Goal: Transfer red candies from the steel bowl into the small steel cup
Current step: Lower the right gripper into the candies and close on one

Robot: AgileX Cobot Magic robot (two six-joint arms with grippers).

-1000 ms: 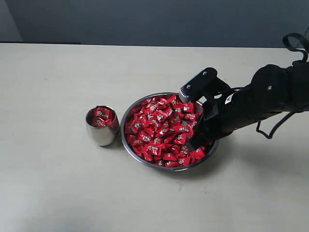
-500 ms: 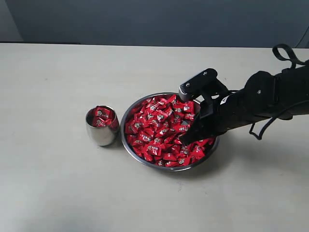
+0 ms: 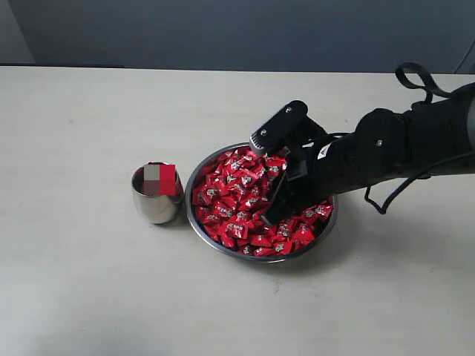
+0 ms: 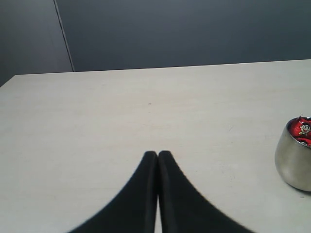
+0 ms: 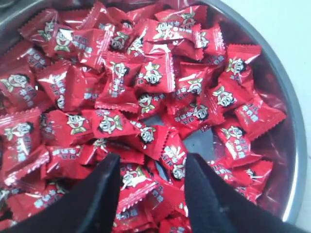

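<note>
Lots of red candies [image 3: 234, 204] lie in the steel bowl [image 3: 215, 246] — it is nearly full, so I think most of the job is left. Some red ones already sit in the small steel cup [image 3: 154, 206]. It stands on the table [image 3: 89, 282] just beside the bowl, on the bowl's left in the exterior view. The right claw [image 5: 151, 162] hangs low over the pile with its two fingers apart (nothing is pinched between them), and it looks ready to grab one more candy.

The right wrist view shows that up close: the gap between the fingers, the little faces on the wrappers and a bit of bare steel at the bowl's bottom. In the exterior view the arm hides the finger tips. The cup's top is blurred there too — but the left wrist view shows a red candy peeking over the cup's rim. That view also shows the left claw [image 4: 158, 156] with its fingers pressed together, holding nothing, over the table.
</note>
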